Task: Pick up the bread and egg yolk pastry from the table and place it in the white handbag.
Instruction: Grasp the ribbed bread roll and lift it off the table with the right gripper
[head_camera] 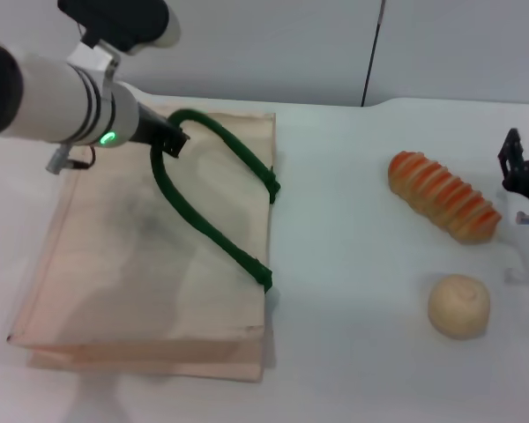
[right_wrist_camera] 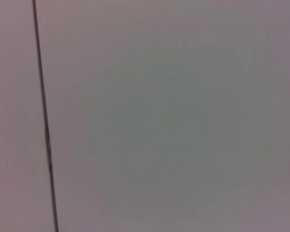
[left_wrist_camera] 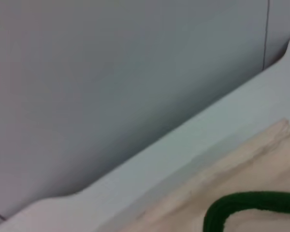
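The white handbag point(head_camera: 141, 256) lies flat on the left of the table, cream with dark green rope handles point(head_camera: 207, 225). My left gripper point(head_camera: 169, 138) sits at the top bend of the upper handle, shut on it. The left wrist view shows the handbag's cloth point(left_wrist_camera: 251, 159) and a curve of green handle point(left_wrist_camera: 246, 203). The bread point(head_camera: 443, 196), a tan loaf with orange stripes, lies on the right. The egg yolk pastry point(head_camera: 458, 305), a pale round ball, sits in front of it. My right gripper point(head_camera: 522, 172) hovers open at the right edge, just right of the bread.
The white table point(head_camera: 353, 264) ends at a grey wall point(head_camera: 291, 44) behind, with a dark vertical seam point(head_camera: 373, 53). The right wrist view shows only that wall and seam point(right_wrist_camera: 44, 125). Bare table lies between handbag and foods.
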Robot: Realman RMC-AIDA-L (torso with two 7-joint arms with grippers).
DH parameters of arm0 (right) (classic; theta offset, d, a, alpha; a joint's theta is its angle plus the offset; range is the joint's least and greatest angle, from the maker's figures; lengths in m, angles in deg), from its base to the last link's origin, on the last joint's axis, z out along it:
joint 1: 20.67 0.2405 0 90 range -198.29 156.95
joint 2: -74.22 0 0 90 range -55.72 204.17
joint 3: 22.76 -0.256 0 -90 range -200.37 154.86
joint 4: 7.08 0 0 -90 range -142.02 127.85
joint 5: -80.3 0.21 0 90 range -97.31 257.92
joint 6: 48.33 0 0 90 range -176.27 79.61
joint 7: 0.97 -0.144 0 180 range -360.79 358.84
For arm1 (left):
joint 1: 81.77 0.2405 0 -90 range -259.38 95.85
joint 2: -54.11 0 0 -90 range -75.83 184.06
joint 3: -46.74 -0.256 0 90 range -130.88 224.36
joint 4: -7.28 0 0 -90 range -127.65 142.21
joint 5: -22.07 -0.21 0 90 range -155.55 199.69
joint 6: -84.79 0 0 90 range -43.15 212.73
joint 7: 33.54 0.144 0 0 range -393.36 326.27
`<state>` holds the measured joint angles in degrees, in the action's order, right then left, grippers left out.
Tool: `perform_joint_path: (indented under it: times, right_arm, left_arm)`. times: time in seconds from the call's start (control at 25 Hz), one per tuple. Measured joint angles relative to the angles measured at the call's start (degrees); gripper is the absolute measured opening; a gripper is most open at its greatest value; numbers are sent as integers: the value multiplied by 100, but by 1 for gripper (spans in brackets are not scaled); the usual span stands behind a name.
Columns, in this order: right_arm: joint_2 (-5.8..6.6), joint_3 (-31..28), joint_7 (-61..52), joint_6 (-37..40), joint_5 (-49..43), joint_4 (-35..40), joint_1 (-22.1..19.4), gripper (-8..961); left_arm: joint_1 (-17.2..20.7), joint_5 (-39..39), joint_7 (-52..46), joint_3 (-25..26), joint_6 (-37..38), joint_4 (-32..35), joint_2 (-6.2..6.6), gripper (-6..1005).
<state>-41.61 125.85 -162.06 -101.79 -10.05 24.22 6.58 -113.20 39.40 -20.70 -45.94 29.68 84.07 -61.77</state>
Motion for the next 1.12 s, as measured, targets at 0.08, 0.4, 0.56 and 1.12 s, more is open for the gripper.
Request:
perform_joint_path:
  times: [0.08,0.4,0.56,1.12]
  right_arm:
    - [2,1,1,100,-4,-3,0,549]
    - [64,2,13,544,-153,66,4,549]
    - [119,-27,14,685,-304,250,8,550]
    - [885,-108,154,1444,-316,1319,-43,550]
  left_arm:
    - [96,-50,37,15,-78,365,5,127]
    - [251,-522,40,195,-664,1705,0,128]
    - [349,-634,43,236,-826,2105,-4,128]
    - [365,-630,70,191,-996,2216,-8,124]
